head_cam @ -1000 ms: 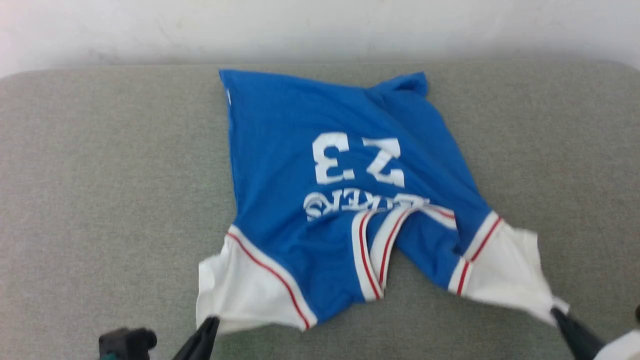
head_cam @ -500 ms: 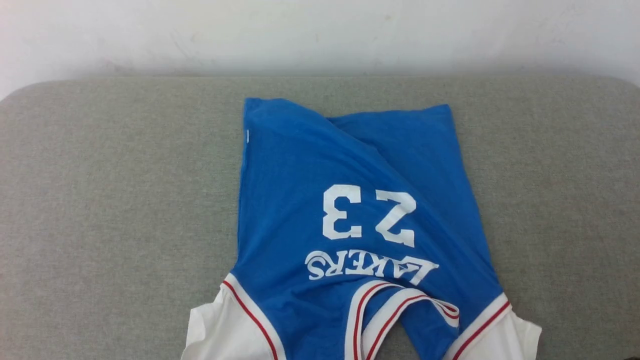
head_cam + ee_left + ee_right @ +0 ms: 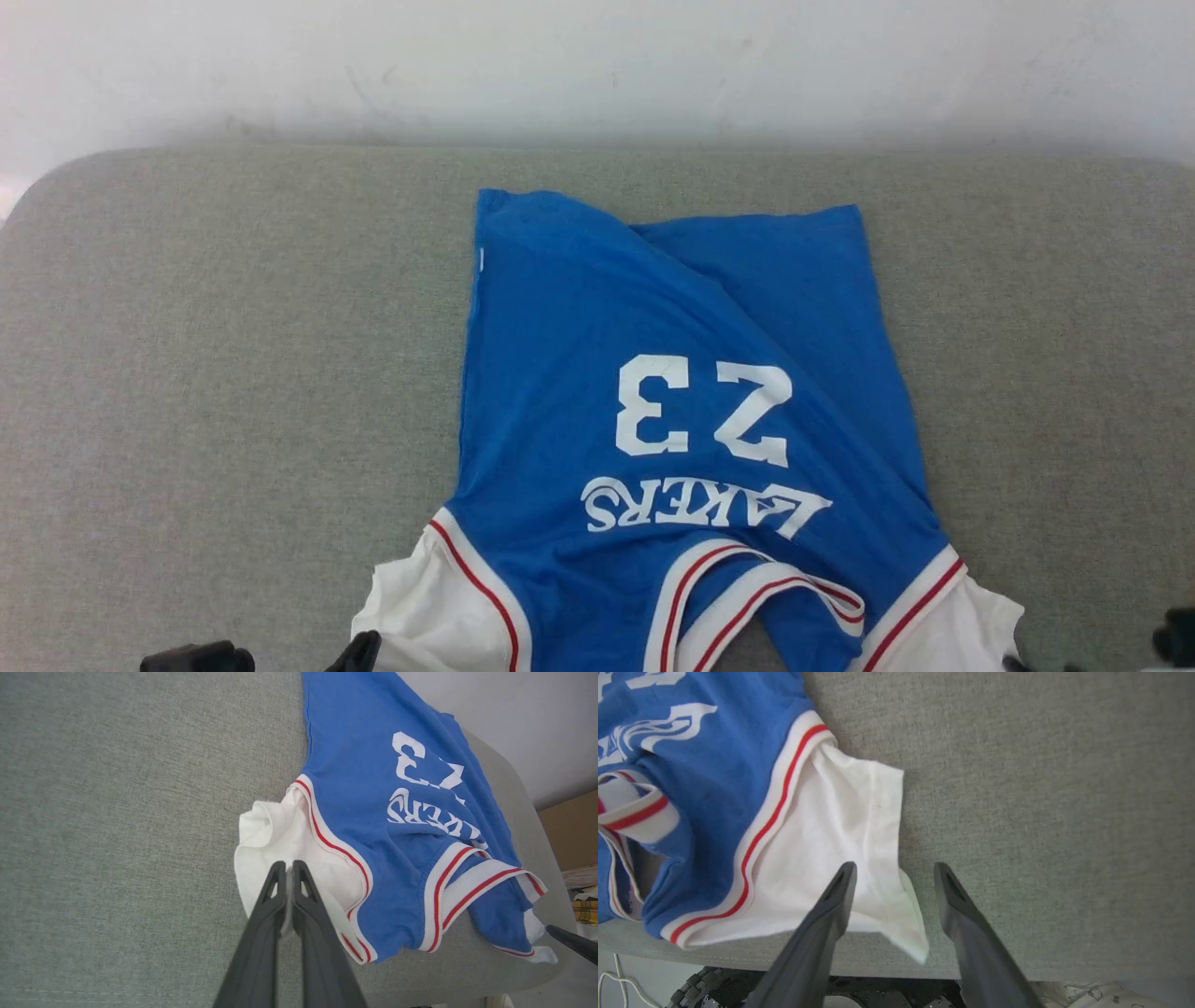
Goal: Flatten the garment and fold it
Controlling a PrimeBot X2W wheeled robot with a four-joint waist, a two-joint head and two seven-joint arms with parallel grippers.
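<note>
On the grey cloth-covered table (image 3: 205, 392), which takes almost all of the head view, the garment (image 3: 597, 373) lies in the middle, with a pale wall (image 3: 597, 65) behind the far edge. The garment is a blue shirt. Its hem points to the wall and its collar (image 3: 747, 597) points to the robot, at the near edge of the table. The blue body is not fully flat: a long diagonal fold runs across its far right part, and one layer lies over the other there.

The white print (image 3: 700, 457), a "23" above the word "LAKERS", is upside down in the head view. The collar, with white and red stripes, is twisted and stands a little open.

The white sleeve on the robot's left (image 3: 280, 835) is bunched and wrinkled. The left tool (image 3: 287, 865) is pressed together and pinches the edge of this sleeve between its fingers.

The white sleeve on the robot's right (image 3: 822, 858) lies spread on the table, and one corner reaches the table's near edge. The right tool (image 3: 894, 868) is spread wide and holds nothing. One finger is over the sleeve, the other is over the bare grey cloth just beside it.
</note>
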